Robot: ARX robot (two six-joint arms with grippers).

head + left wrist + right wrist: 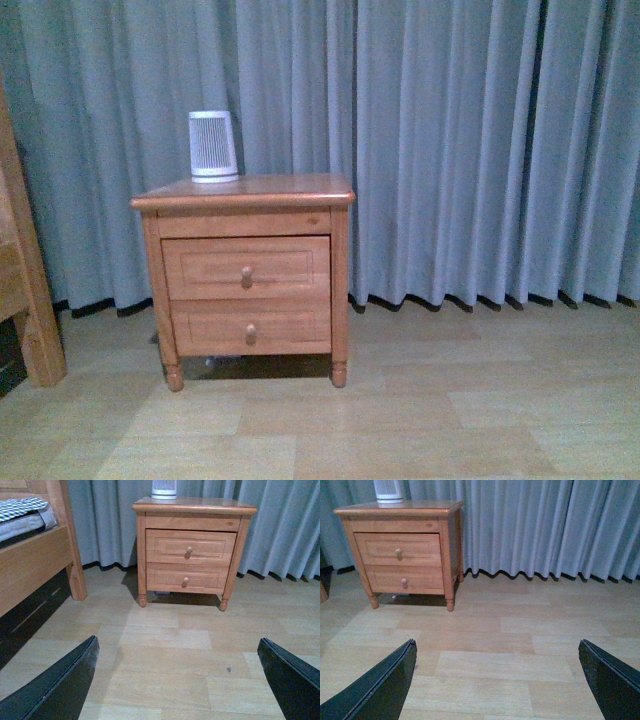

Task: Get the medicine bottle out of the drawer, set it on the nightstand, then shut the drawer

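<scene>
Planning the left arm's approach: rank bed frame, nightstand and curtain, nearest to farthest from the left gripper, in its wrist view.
From the left gripper:
1. Bed frame, alongside at the left.
2. Nightstand, straight ahead.
3. Curtain, behind it.

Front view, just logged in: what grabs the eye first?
The nightstand stands left of centre before a grey curtain, top drawer and lower drawer shut. A white ribbed device sits on its top, at the left. The left gripper and right gripper are open above the floor.
</scene>
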